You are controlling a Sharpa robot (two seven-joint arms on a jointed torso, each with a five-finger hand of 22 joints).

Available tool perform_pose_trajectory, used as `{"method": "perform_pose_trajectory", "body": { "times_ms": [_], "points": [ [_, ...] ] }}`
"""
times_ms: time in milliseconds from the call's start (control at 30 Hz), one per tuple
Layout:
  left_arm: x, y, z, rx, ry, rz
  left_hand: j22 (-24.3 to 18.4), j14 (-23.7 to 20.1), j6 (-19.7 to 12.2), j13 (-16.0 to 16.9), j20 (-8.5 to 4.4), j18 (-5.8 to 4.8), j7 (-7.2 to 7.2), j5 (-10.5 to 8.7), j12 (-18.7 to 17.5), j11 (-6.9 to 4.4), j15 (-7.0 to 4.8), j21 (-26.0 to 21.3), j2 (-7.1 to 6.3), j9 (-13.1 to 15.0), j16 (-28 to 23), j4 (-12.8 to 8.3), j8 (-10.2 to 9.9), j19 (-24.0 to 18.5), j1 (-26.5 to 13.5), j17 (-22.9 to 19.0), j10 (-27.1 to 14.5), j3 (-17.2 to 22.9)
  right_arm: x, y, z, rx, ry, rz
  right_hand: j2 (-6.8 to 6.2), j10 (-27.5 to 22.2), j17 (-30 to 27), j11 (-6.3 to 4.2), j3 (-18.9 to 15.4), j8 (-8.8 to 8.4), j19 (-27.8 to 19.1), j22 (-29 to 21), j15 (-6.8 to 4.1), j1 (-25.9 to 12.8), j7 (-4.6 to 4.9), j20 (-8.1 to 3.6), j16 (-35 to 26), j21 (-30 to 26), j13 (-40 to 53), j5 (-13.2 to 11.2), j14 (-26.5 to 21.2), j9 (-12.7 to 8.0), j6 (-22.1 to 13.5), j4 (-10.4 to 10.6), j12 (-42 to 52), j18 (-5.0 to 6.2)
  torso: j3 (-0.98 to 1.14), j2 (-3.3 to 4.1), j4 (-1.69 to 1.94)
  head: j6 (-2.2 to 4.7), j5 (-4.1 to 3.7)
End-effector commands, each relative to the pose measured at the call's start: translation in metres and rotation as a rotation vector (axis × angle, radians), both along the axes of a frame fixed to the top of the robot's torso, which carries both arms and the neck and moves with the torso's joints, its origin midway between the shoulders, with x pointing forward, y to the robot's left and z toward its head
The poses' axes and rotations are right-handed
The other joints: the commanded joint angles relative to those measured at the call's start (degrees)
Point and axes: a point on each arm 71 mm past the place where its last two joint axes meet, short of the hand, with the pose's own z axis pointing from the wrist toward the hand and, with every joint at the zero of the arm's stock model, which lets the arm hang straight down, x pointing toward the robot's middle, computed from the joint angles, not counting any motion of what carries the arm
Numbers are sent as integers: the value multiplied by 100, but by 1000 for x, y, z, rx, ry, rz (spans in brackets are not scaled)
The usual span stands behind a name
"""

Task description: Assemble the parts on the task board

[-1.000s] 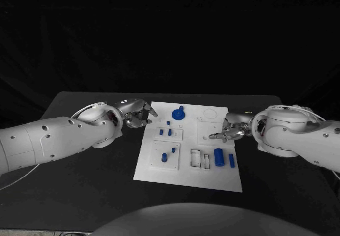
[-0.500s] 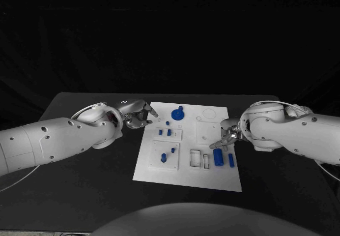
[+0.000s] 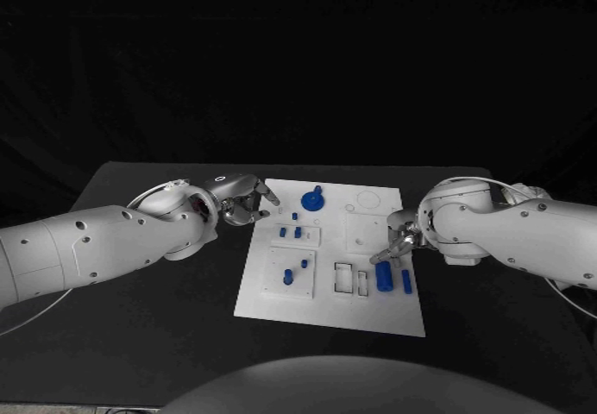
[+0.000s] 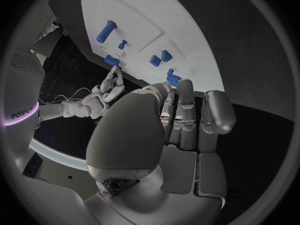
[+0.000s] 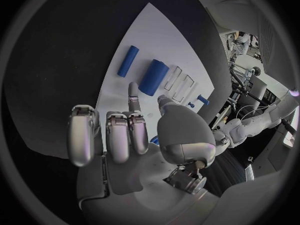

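The white task board [image 3: 326, 297] lies in the middle of the table. A round blue part with a knob [image 3: 314, 201] stands near its far edge. Small blue pegs [image 3: 292, 231] and two more [image 3: 289, 276] stand on its left half. A thick blue cylinder [image 3: 383, 276] and a thin one [image 3: 405, 280] lie at its right side. My left hand [image 3: 244, 200] hovers at the board's far left corner, fingers apart, holding nothing. My right hand [image 3: 396, 244] hangs just above the cylinders. One finger [image 5: 133, 97] stretches toward the thick cylinder [image 5: 153, 76], and the hand holds nothing.
Two empty rectangular slots [image 3: 343, 276] sit beside the cylinders. Round outlines [image 3: 365, 201] mark the board's far right corner. Black table [image 3: 149, 328] surrounds the board on every side.
My right arm has turned and its hand has dropped from the board's right edge toward the blue cylinders. The left hand has stayed put.
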Motion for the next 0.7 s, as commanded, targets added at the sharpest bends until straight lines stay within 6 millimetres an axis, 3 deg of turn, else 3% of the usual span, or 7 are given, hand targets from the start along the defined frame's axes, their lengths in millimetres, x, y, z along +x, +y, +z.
{"method": "perform_pose_trajectory", "body": {
  "times_ms": [33, 467, 700],
  "points": [
    [0, -2, 0, -7, 3, -4, 891, 39, 10, 7, 19, 22, 26, 26, 35, -3, -19, 31, -7, 4, 21, 4, 25, -6, 67, 4, 28, 24, -1, 0, -4, 1, 18, -12, 24, 597, 1508, 44, 3, -48, -2, 1150, 60, 52, 5, 47, 20, -39, 1506, 58, 597, -14, -49, -41, 21, -37, 2, 4, 7, 0, 23],
    [-1, -1, -1, 6, 21, 5, 886, 28, 2, 7, 21, 25, 37, 29, 35, 7, -16, 12, -22, 1, 7, 8, 19, -13, 61, -26, 32, 22, 3, 1, -11, 30, 20, -49, 84, 597, 1508, 59, 103, -106, -115, 1088, 81, 162, 17, 76, 20, -232, 1506, 349, 597, -17, -32, -178, 21, 10, -6, -1, 0, 0, 35],
    [-1, -1, -2, 10, 27, 7, 886, 28, 2, 7, 21, 25, 37, 29, 35, 7, -16, 12, -22, 1, 7, 8, 19, -13, 61, -26, 32, 22, 1, 1, -18, 25, 35, -54, 75, 597, 1508, 66, 224, -143, -181, 1050, 86, 294, 21, 86, 20, -359, 1506, 779, 597, 46, -71, -360, 21, 37, -6, -4, 4, 0, 50]
  ]
}}
